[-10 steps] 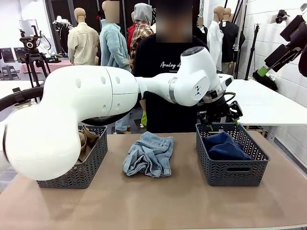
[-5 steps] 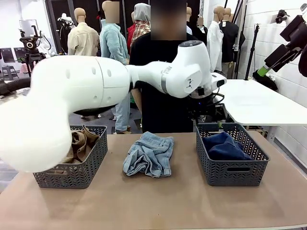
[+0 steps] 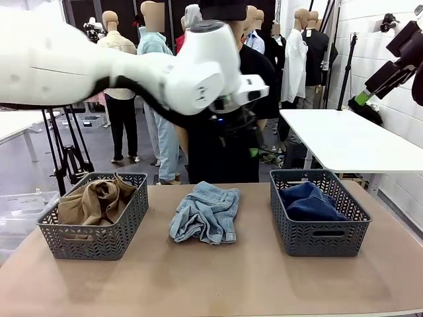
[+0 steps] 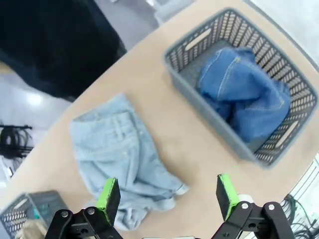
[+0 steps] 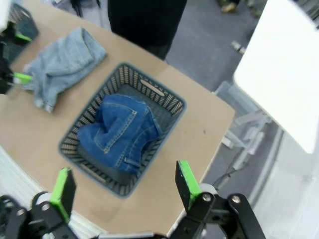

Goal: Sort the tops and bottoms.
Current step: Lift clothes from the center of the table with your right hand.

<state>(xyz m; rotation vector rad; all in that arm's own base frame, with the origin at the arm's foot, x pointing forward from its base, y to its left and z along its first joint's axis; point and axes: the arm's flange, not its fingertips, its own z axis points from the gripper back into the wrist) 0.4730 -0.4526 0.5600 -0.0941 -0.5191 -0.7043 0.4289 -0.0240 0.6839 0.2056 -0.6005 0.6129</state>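
Nearest on the brown counter [image 3: 218, 284] is just bare surface, then a row of three things. On the robot's left sits a grey basket [image 3: 99, 239] with the tan shirt [image 3: 92, 200] bunched up inside. In the middle the pale jeans [image 3: 206, 212] lie crumpled straight on the counter, not touching either basket. On the right, the other grey basket [image 3: 318, 231] holds the dark jeans [image 3: 307, 201], folded in a heap.

Left tool [image 4: 168, 199] hangs high above the pale jeans, green pads spread wide, nothing between them. Right tool [image 5: 119, 188] is up high, off to the right of the dark-jeans basket, pads also wide apart and empty.

Behind the counter a person in a black shirt [image 3: 221, 148] stands, partly hidden by the white left arm [image 3: 132, 63].
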